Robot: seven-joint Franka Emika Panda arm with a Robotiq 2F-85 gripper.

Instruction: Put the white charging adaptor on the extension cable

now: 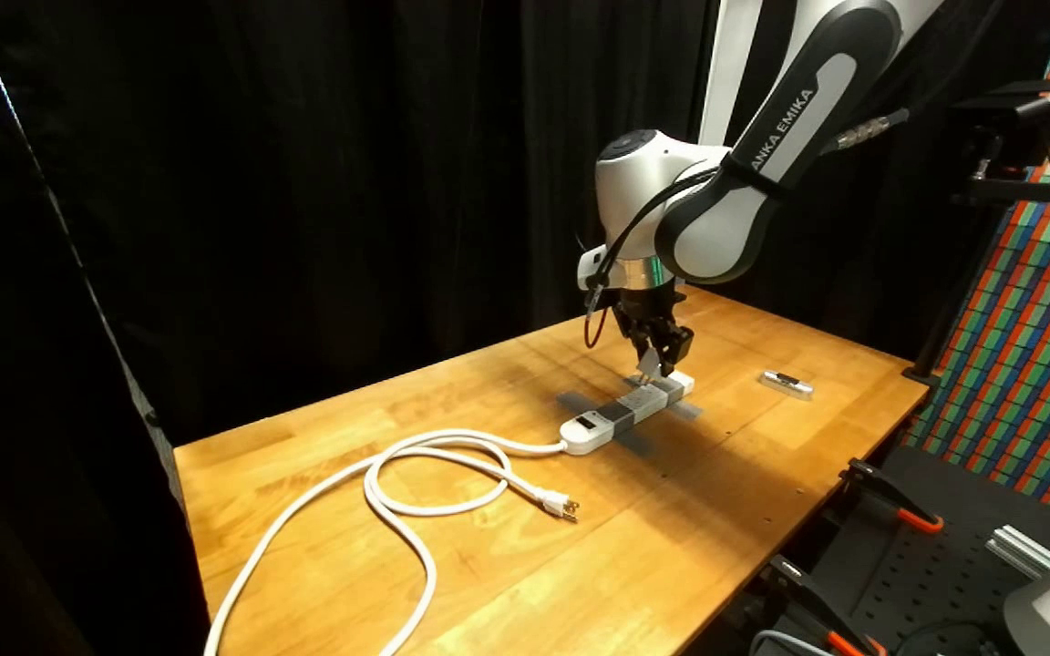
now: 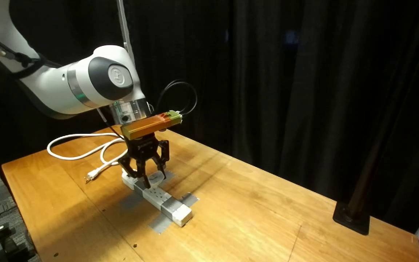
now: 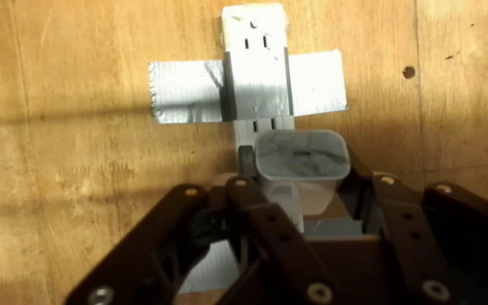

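Observation:
The white charging adaptor (image 3: 303, 154) is a small block with a slot in its face. My gripper (image 2: 156, 182) is shut on its two sides. The adaptor also shows between the fingertips in both exterior views (image 1: 649, 363) (image 2: 156, 178). In an exterior view it looks tilted, with thin prongs pointing down. The extension cable is a white power strip (image 1: 587, 435) with dark sockets, also in the wrist view (image 3: 254, 25). The adaptor is right over the strip, overlapping its right side in the wrist view. I cannot tell whether the prongs touch it. The sockets beneath are partly hidden.
Grey tape (image 3: 318, 84) holds the strip to the wooden table (image 1: 507, 601). The white cord (image 1: 425, 556) loops away to its plug (image 1: 557, 504). A small silver and dark object (image 1: 787, 384) lies beside the strip. A black stand foot (image 2: 351, 218) stands on the table.

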